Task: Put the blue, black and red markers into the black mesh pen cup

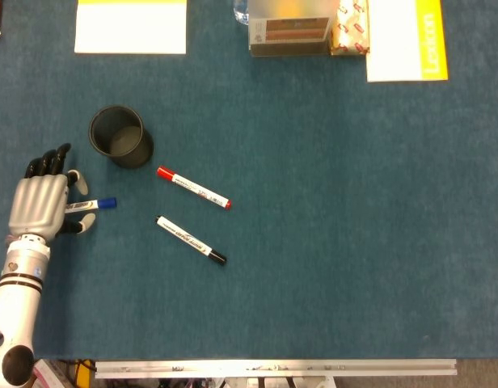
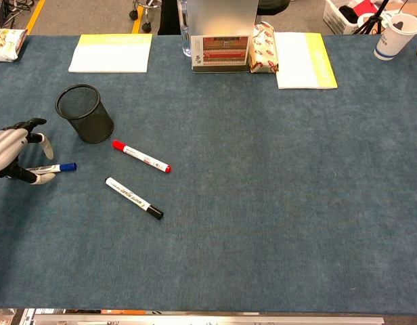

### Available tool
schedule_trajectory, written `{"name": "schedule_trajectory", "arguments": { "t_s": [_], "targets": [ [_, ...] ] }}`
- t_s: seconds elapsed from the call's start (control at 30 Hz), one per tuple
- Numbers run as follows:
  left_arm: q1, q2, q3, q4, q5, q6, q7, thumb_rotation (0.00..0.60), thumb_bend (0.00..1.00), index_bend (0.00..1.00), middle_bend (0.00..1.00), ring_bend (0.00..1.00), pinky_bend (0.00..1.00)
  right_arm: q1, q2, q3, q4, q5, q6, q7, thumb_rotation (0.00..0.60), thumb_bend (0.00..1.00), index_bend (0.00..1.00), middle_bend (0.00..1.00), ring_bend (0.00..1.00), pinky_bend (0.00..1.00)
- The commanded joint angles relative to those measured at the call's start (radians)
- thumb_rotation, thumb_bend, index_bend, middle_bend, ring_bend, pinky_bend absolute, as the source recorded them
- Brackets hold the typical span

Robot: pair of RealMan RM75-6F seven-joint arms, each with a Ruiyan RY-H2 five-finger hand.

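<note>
From my station I saw the left robot hand low at the left edge of the blue table, its back turned up to the head camera, so the palm and most of the finger undersides were hidden from me. The blue marker lay on the cloth with its blue cap pointing right; its white barrel ran under the thumb side of that robot hand. I could not tell whether the fingers were clamped on the barrel or only resting over it. In the chest view the same robot hand was cut off by the left frame edge, with a light fingertip touching the barrel of the blue marker.

The black mesh pen cup stood upright just beyond the robot hand, to its far right, apart from it. What lay inside it was too dark to make out. The red marker lay slanted to the right of the cup, red cap toward the cup. The black marker lay nearer me, roughly parallel to it, with its black cap at the near-right end. Neither touched the other.

The right robot hand appeared in neither view.

Along the far edge sat a yellow-topped notepad, a small box and a yellow-edged booklet, all partly cropped in the head view.
</note>
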Motion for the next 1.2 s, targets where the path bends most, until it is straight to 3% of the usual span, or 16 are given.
{"name": "schedule_trajectory", "arguments": {
  "t_s": [0.03,0.77,1.2],
  "targets": [
    [-0.002,-0.006,0.000,0.008,-0.003,-0.003,-0.001,0.529,0.21,0.48,0.04,0.00,0.09,0.000,0.000,0.000,0.000,0.000,0.000,0.000,0.600,0.00,0.34,0.32,0.42,0.64],
    [-0.010,-0.016,0.007,0.032,-0.024,-0.016,0.008,0.582,0.21,0.52,0.05,0.00,0.09,0.000,0.000,0.000,0.000,0.000,-0.002,0.000,0.600,0.00,0.34,0.32,0.42,0.64],
    [-0.012,-0.014,0.007,0.028,-0.026,-0.016,0.004,0.576,0.21,0.53,0.05,0.00,0.09,0.002,-0.002,-0.001,0.000,0.000,-0.007,-0.004,0.600,0.00,0.34,0.32,0.42,0.64]
  ]
}}
